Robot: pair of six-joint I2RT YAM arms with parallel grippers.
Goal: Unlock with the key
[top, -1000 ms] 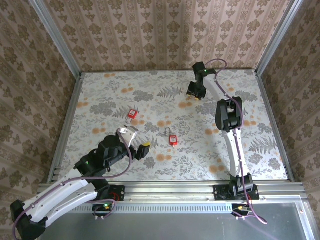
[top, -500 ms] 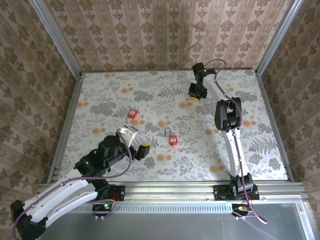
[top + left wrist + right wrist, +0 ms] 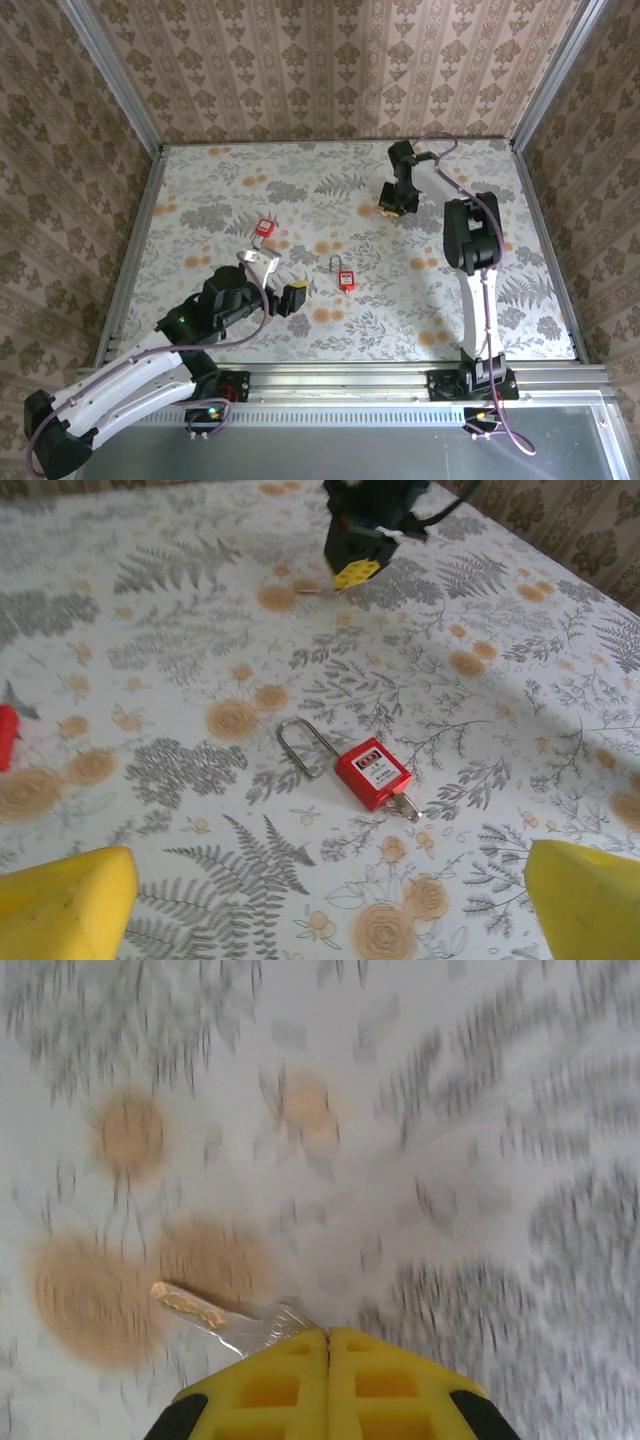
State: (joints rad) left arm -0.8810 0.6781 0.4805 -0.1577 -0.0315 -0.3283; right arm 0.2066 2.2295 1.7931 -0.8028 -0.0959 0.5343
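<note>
Right gripper (image 3: 328, 1340): jaws pressed together. A second ago they stood partly apart over the same far patch of the floral-patterned table top (image 3: 500, 300). Now the yellow fingertips (image 3: 270, 1385) pinch the head of a flat silver metal key (image 3: 222, 1321), whose blade sticks out to the left of them. The right wrist view is blurred, so I cannot tell whether the key is off the surface yet.

From above, the right gripper (image 3: 393, 204) has shifted slightly nearer, and the arm's elbow has swung to the right.

The red-bodied padlock with steel wire shackle (image 3: 345, 277) lies flat mid-table and has not moved. It is well apart from the right gripper. In the left wrist view the padlock (image 3: 372, 774) shows a small metal piece at its lower end; what that piece is I cannot tell.

A second small red lock (image 3: 264, 228) lies further left, untouched.

Left gripper (image 3: 277, 282): jaws as wide as before and empty. The arm has crept a little forward, and the gripper hangs just left of the padlock.

Judgement: the key pick-up looks done. What remains is carrying the key to the padlock, inserting it and turning it. The left gripper looks placed to steady the lock body. The pinch is only on the key's head, so the blade may swivel when it is pushed in.
</note>
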